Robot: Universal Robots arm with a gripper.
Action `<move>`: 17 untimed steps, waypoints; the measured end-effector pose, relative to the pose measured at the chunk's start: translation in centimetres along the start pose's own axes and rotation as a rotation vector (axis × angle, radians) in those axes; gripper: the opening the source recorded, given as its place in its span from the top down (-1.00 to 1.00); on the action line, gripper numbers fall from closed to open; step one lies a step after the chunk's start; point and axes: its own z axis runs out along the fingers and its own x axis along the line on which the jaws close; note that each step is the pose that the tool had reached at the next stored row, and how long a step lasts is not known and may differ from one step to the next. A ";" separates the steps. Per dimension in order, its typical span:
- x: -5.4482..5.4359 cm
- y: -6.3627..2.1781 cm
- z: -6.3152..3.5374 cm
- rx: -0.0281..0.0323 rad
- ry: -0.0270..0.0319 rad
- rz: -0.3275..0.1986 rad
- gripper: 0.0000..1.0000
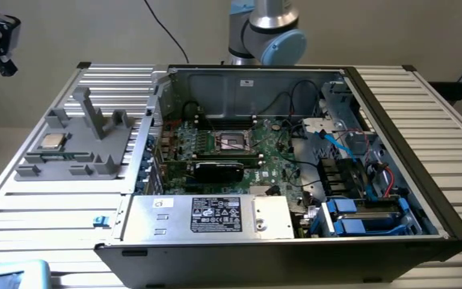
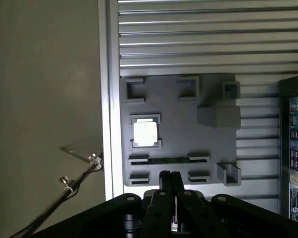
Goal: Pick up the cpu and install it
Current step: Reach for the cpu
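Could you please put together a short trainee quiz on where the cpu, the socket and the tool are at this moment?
1. True or false: the small square silver-topped cpu lies in the grey plastic holder tray on the slatted metal table.
2. The black tool is: A) open around the cpu; B) shut, holding nothing; C) shut on the cpu.
3. Fill in: the dark square metal-framed socket sits on the green motherboard inside the open ____.
Key: 1 true; 2 B; 3 black computer case.
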 end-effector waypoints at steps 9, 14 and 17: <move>1.3 1.66 0.20 0.0251 0.0044 -0.007 0.77; 1.3 1.73 0.26 0.0241 0.0052 -0.009 0.77; 1.2 1.73 0.31 0.0181 0.0053 -0.009 0.77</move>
